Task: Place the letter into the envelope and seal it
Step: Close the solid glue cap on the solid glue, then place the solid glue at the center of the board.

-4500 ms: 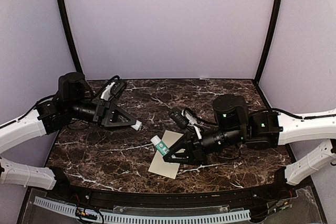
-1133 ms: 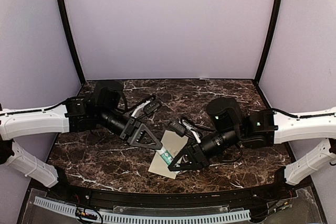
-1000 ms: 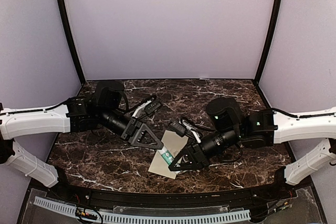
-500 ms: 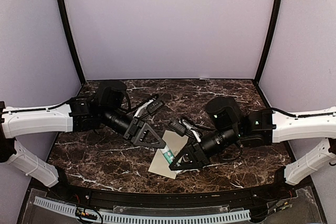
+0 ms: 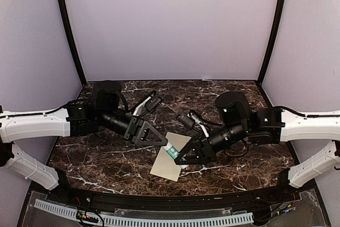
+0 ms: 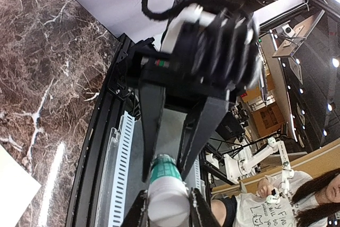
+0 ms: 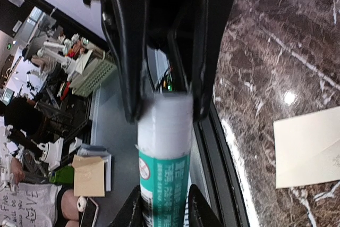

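A glue stick (image 5: 172, 151) with a green label and a white cap hangs between both grippers above the envelope (image 5: 169, 167), a cream rectangle lying flat on the marble table. My left gripper (image 5: 166, 146) is shut on the white cap (image 6: 166, 206). My right gripper (image 5: 178, 158) is opening around the green body (image 7: 162, 184). In the left wrist view the right gripper's black fingers (image 6: 151, 126) are opening around the green part. In the right wrist view the left gripper's fingers (image 7: 127, 78) clamp the cap, and the envelope (image 7: 311, 152) lies at the right. The letter is out of view.
The dark marble table (image 5: 106, 152) ends at a black front rail (image 5: 170, 198) with a white slotted strip below. Lilac walls close in the back and sides. Both arms (image 5: 101, 115) reach in low from either side and meet over the table's middle.
My left gripper has slid right and down onto the stick's cap end. The right gripper with the stick has shifted slightly right.
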Robot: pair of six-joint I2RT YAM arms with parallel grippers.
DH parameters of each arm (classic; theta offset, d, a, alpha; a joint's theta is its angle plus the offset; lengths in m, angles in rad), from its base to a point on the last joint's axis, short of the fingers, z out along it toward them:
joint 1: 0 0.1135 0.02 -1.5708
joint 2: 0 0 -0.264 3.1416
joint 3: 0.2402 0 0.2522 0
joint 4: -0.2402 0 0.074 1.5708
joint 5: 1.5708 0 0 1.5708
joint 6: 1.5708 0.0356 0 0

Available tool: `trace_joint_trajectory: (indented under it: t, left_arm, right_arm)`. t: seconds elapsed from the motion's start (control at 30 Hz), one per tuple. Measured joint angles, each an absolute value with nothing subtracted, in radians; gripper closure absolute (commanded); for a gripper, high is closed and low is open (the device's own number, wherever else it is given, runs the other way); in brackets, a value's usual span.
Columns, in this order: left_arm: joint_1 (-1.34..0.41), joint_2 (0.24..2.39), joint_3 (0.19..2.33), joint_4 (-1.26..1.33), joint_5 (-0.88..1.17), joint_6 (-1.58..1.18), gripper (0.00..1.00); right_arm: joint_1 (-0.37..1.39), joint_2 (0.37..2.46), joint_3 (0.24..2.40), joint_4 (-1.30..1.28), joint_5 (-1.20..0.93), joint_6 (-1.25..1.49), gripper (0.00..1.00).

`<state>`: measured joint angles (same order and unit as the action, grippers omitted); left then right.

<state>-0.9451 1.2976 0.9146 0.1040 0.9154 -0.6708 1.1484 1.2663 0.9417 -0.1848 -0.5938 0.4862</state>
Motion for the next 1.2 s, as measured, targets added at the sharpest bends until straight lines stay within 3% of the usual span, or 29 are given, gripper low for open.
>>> trace_joint_trajectory:
  t: [0.3,0.5,0.7,1.03,1.2]
  left_arm:
    - [-0.937,1.286,0.865,0.112,0.895,-0.778,1.0]
    - [-0.924,1.213,0.792,0.173,0.783,-0.853,1.0]
    - [-0.919,1.081,0.774,0.16,0.534,-0.855,1.0]
    - [-0.854,1.063,0.938,-0.419,-0.006,-0.711,1.0]
    - [-0.729,1.064,0.939,-0.59,-0.144,-0.64,1.0]
  right_arm:
    - [1.097,1.17,0.941,-0.025,-0.457,0.474,0.34]
    - [1.097,1.075,0.842,0.09,-0.313,0.57,0.22]
    - [1.097,0.982,0.67,0.238,-0.177,0.715,0.2]
    - [1.1,0.953,0.688,0.141,0.01,0.751,0.2]
    - [1.1,0.953,0.724,0.044,0.086,0.741,0.2]
